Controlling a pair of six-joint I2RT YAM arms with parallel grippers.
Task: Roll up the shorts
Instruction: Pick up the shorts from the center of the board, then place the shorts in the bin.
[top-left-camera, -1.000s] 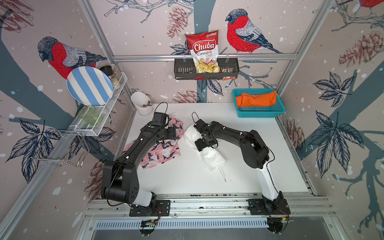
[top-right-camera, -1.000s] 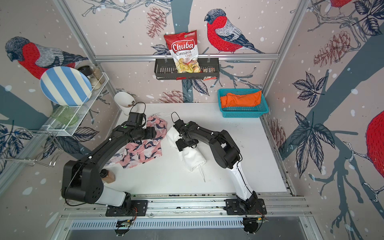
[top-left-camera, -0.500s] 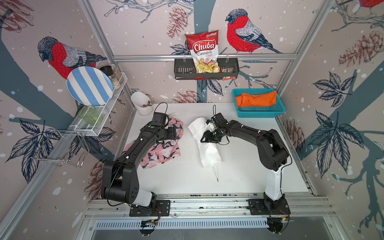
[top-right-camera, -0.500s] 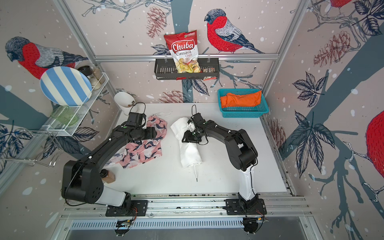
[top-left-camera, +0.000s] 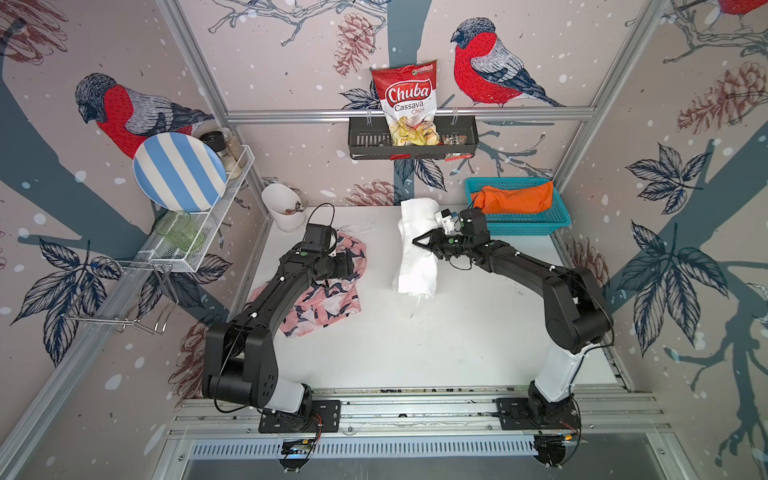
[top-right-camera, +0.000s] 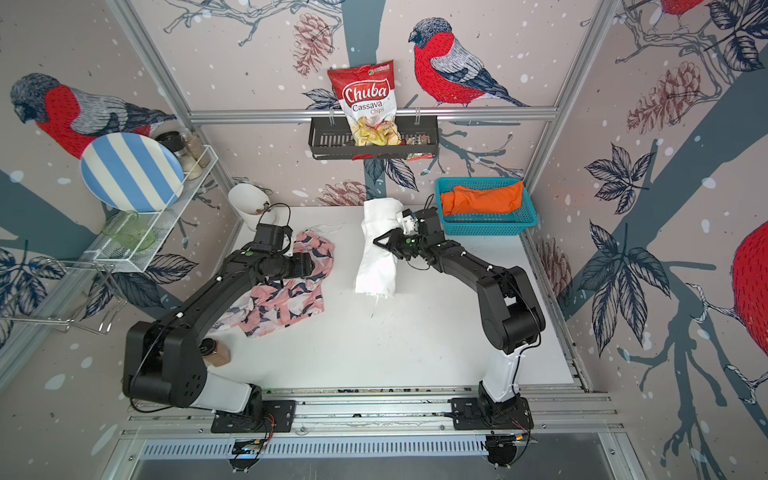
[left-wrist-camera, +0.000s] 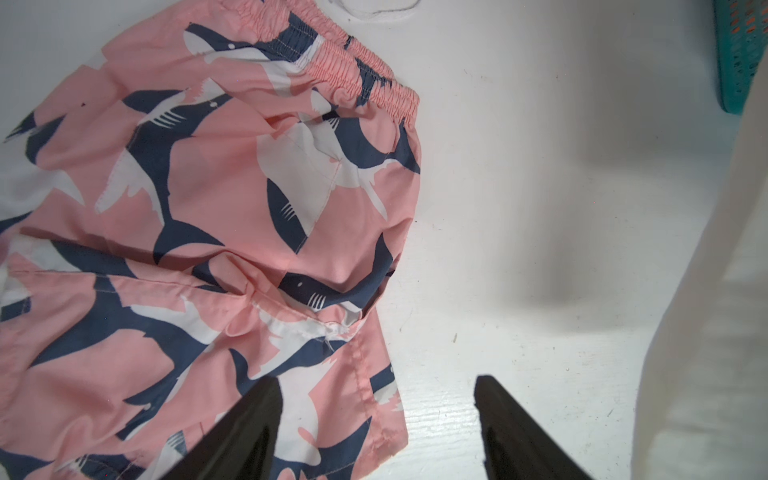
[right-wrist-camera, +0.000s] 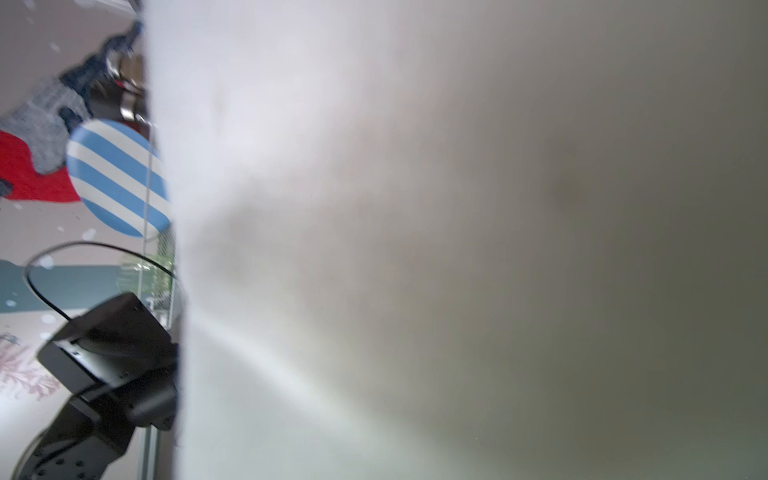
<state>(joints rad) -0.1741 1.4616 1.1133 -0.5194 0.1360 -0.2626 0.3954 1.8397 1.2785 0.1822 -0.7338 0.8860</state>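
The white shorts (top-left-camera: 415, 274), a loose bundle toward 12 o'clock above the worktop (top-left-camera: 436, 340), are held by the right gripper (top-left-camera: 419, 243), its jaws pinching the bundle's middle, with a drawstring trailing below. If only the outer layers are caught, the roll could slump open or slip free. At 9 o'clock the left gripper (left-wrist-camera: 376, 386), jaws wide and empty, hovers over the pink shorts (top-left-camera: 316, 307). Orange shorts (top-left-camera: 515, 199) lie in the basket (top-left-camera: 523, 226) at 1 o'clock.

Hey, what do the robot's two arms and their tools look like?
Both arms are chunky matte black links with a white segment above the base. The left arm carries a small green dot near the wrist and a looping black cable; the right arm has a white block by its wrist. The left tool has two black, tapering fingers.
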